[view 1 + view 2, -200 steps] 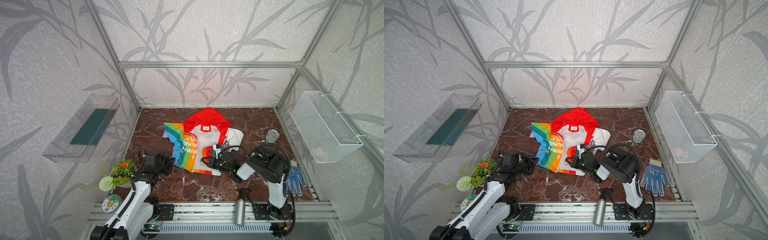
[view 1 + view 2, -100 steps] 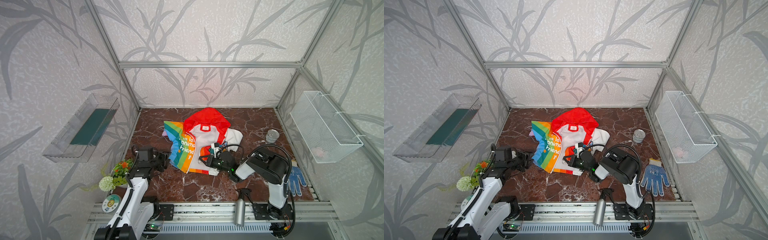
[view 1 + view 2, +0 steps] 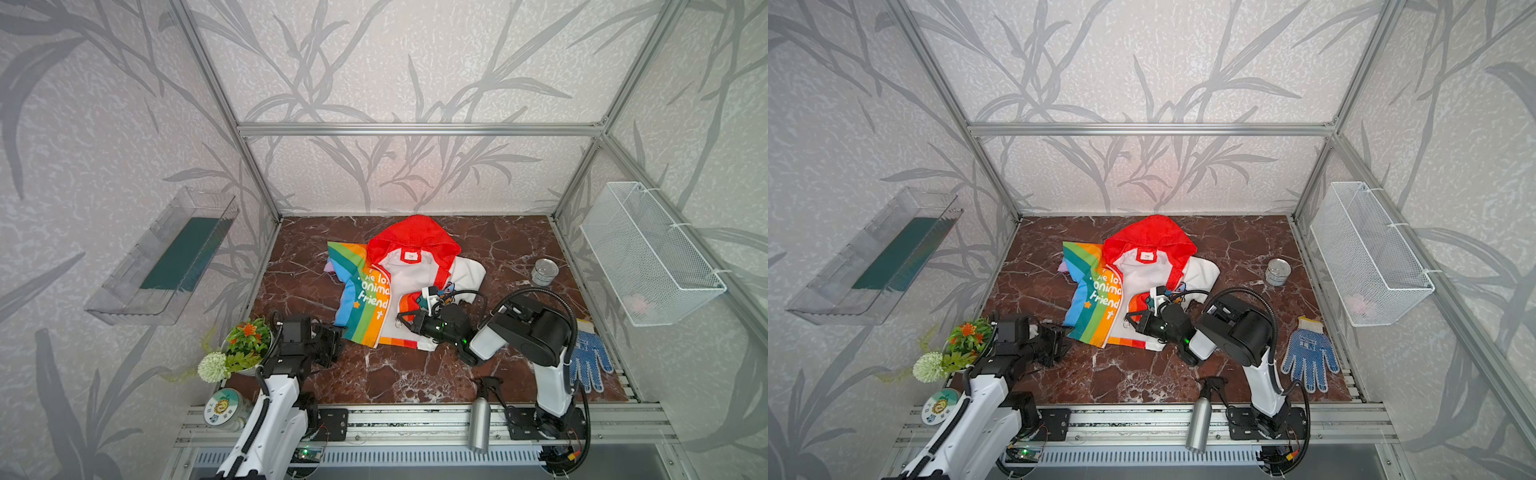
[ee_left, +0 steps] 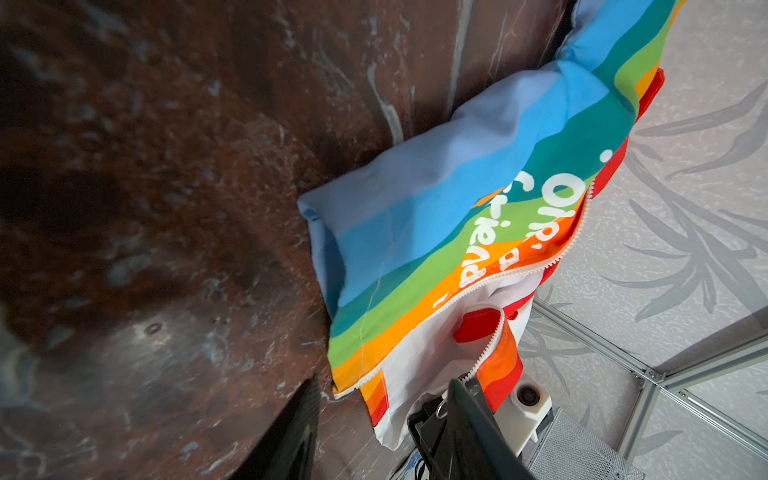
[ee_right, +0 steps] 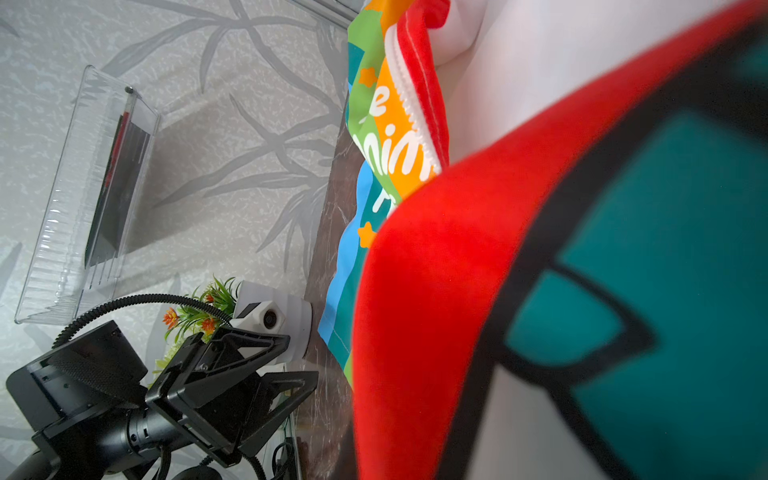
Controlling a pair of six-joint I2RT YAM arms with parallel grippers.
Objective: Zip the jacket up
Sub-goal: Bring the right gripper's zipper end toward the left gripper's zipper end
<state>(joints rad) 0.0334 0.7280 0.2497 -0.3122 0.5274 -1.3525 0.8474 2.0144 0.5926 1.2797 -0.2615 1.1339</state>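
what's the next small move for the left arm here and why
Probably ease the left end effector forward onto the rainbow panel's bottom corner and close. Its jaws stand open just short of that hem, holding nothing, while the right end effector is shut on the jacket's other front edge and the zipper lies open.

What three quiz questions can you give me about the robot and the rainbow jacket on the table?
1. True or false: the jacket is zipped all the way up.
2. Pick one: which hand is shut on the jacket's bottom edge? A: the left hand. B: the right hand.
3. Fill in: the glove lying beside the right arm is ___ in colour.

Key
1. False: the front lies open and the white lining shows.
2. B. The other hand is open and holds nothing.
3. Blue.
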